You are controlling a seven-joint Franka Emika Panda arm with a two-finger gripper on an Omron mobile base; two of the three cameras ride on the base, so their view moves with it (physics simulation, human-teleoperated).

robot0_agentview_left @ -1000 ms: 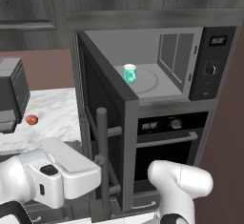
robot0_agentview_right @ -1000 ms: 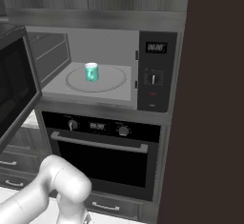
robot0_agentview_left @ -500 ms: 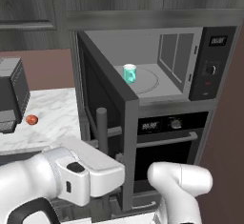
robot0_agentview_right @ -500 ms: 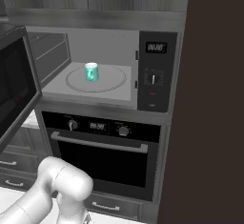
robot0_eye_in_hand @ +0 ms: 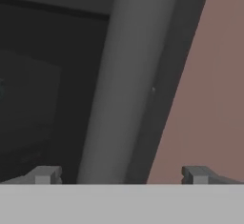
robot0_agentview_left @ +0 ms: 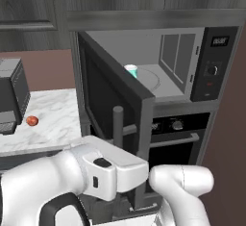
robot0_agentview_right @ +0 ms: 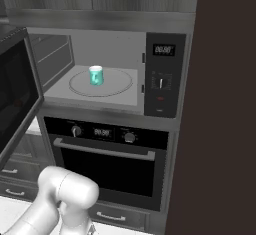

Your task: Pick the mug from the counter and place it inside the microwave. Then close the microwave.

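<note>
A: Far left on the counter (robot0_agentview_left: 53, 117), a boxy grey appliance (robot0_agentview_left: 10, 95) and a small red fruit (robot0_agentview_left: 32, 120) sat well apart from the work. What changed over the last second?

B: The arm swung low and rightward across the left base view, its white body coming in front of the microwave door (robot0_agentview_left: 115, 100). Hand view put the door's bar handle (robot0_eye_in_hand: 126, 82) close ahead, between the two fingertips (robot0_eye_in_hand: 45, 174), which stood wide apart with nothing in them.

A: Meaning for the task?

B: My reading: placing was done; the arm was pushing the door shut. Door stood mostly open, but had begun to swing shut.

A: And the mug (robot0_agentview_right: 95, 75)?

B: Inside the microwave (robot0_agentview_right: 105, 74), upright on the round turntable (robot0_agentview_right: 117, 81), left of its centre in the right base view. Small, teal, cylindrical; handle small but visible. It had not moved.

A: Right side?

B: Control panel (robot0_agentview_right: 164, 74) with display, oven (robot0_agentview_right: 107, 164) beneath. Both untouched.
</note>
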